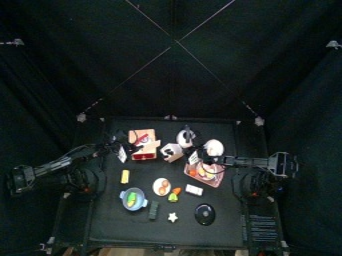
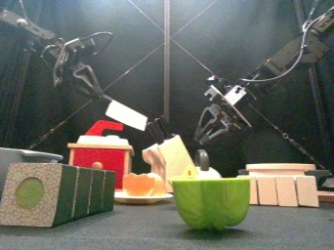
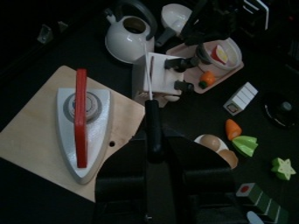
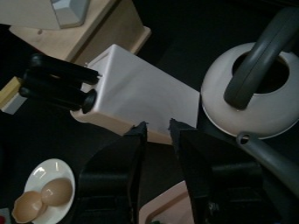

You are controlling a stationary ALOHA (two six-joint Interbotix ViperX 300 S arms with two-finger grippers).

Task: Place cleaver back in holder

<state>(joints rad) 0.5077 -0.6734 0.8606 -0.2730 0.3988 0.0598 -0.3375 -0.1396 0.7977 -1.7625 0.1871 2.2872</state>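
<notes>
Black curtains closed in the small black table (image 1: pixel 107 215). In the front view's upper left, the left gripper (image 2: pixel 81 70) was clenched on the cleaver (image 2: pixel 123 114), holding it in the air, blade slanting down toward the white knife holder (image 2: pixel 171 161) at centre. The right gripper (image 2: pixel 216 124) hung just right of the holder with its jaws parted. A green star fruit piece stood in the foreground.

Pretty dim overall, black curtains (image 1: pixel 171 50) eat most of the light. Top view is dark with only the small tabletop (image 1: pixel 167 225) lit. Front view has the green star fruit piece close up and soft, bright from above. Wrist views look murky, a bit blurry, with glare on the white kettle (image 4: pixel 251 96).
</notes>
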